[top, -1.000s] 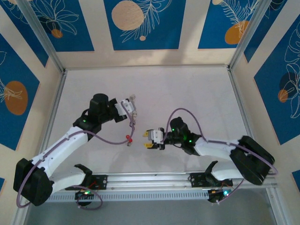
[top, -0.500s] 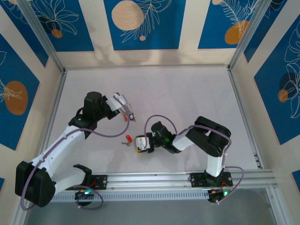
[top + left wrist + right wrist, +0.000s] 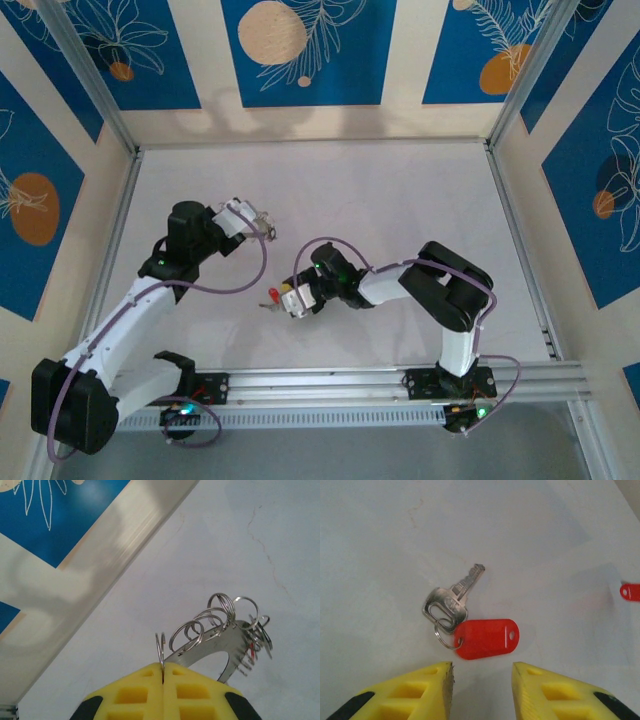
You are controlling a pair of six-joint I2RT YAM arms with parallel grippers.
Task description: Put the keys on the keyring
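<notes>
Pinches the keyring [image 3: 212, 647] by its near edge between the pressed-together yellow pads [image 3: 192, 695] of the left end effector [image 3: 163, 677], with small split rings [image 3: 216, 611] fanning off the grey band and the worktop [image 3: 210, 545] behind. Hovers the right end effector [image 3: 482, 677] just short of a key [image 3: 451, 600] lying flat on the worktop, fingers [image 3: 415, 692] spread and nothing between them. Links that key by a small ring to a red tag [image 3: 487, 638]; shows a second red tag [image 3: 630, 591] well apart at the right edge of the right wrist view.
</notes>
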